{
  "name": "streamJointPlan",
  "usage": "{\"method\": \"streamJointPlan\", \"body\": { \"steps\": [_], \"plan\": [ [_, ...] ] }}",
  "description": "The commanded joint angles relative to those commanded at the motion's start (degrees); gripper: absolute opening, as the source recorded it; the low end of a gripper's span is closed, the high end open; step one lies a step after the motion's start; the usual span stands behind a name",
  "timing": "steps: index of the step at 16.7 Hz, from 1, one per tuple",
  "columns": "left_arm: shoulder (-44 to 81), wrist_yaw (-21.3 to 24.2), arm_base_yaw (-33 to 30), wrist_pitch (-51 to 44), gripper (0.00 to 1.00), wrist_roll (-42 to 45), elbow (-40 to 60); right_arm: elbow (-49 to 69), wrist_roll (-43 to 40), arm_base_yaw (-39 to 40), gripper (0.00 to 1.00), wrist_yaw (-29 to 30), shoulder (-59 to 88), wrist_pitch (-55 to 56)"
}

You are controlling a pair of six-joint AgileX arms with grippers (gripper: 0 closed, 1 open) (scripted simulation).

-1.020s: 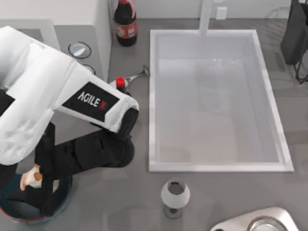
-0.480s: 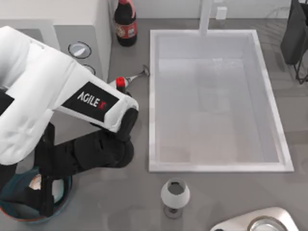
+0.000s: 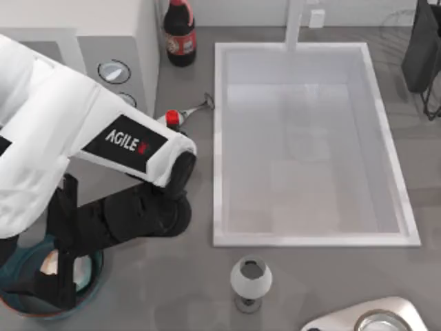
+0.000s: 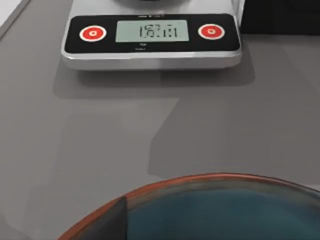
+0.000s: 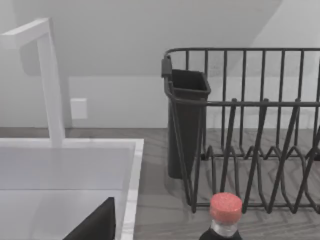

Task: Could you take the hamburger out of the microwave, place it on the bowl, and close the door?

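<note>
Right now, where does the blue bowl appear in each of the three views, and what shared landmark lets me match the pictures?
Top view: the blue bowl sits at the bottom left corner, partly under the left arm, with the hamburger in it.
Left wrist view: its reddish-orange rim and teal inside curve along the bottom edge, below the kitchen scale.
Right wrist view: not in it.
Shared landmark: the white sink, seen from the top and the right wrist.

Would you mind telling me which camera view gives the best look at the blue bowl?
The left wrist view: the bowl spreads across it, showing its orange rim and teal inside. The top view catches part of it at the table's lower left, partly covered by the left arm. The right wrist view faces the sink and dish rack.
</note>
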Motion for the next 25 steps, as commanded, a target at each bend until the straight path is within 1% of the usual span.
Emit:
{"method": "streamJointPlan", "body": {
  "steps": [2,4,7,10,13,17,20,23,25],
  "plan": [
    [-3.45,0.91,0.98,2.30,1.00,4.08,-1.06,0.00,0.00,0.00,1.00,0.00,0.00,0.00],
    [-8.92,2.40,2.50,5.96,1.00,10.52,-2.92,0.00,0.00,0.00,1.00,0.00,0.00,0.00],
    [-20.74,5.62,5.60,13.59,1.00,24.91,-7.22,0.00,0.00,0.00,1.00,0.00,0.00,0.00],
    [-35.49,9.78,9.35,22.90,1.00,44.26,-13.24,0.00,0.00,0.00,1.00,0.00,0.00,0.00],
    [-52.13,14.94,13.69,33.81,1.00,66.80,-21.15,0.00,0.00,0.00,1.00,0.00,0.00,0.00],
    [-76.07,22.92,19.94,49.76,1.00,97.01,-34.17,0.00,0.00,0.00,1.00,0.00,0.00,0.00],
    [-93.54,29.34,24.64,62.03,1.00,117.68,-45.21,0.00,0.00,0.00,1.00,0.00,0.00,0.00],
    [-109.20,35.40,28.89,73.32,1.00,134.90,-55.88,0.00,0.00,0.00,1.00,0.00,0.00,0.00],
    [-117.74,38.79,31.19,79.51,1.00,143.68,-62.02,0.00,0.00,0.00,1.00,0.00,0.00,0.00]
  ]
}}
